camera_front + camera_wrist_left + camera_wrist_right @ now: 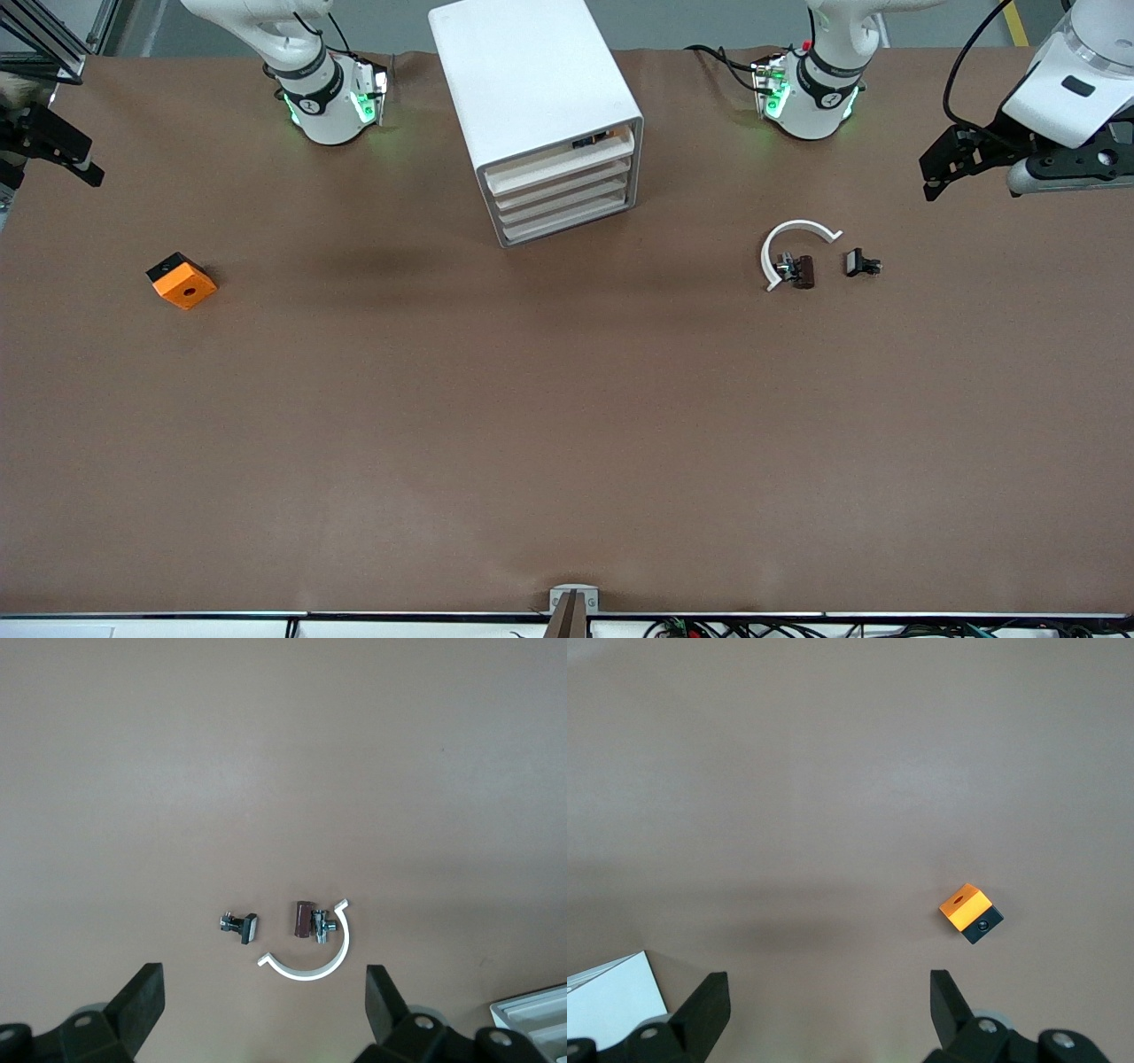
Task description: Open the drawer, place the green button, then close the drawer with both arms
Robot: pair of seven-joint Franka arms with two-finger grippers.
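front view: all four drawers of the white cabinet (540,97) are shut, including the top drawer (558,170). i can't find a green-capped button anywhere, so my worry is grabbing a lookalike, such as the small black part (862,263) beside the white curved strip (795,232). the left gripper (941,173) hangs over the left-arm end of the counter (567,425) and the right gripper (69,158) over the right-arm end, both well apart from the cabinet. left wrist view: jaws spread wide and empty, over those small parts. right wrist view: jaws spread wide and empty, near the orange block (970,912).
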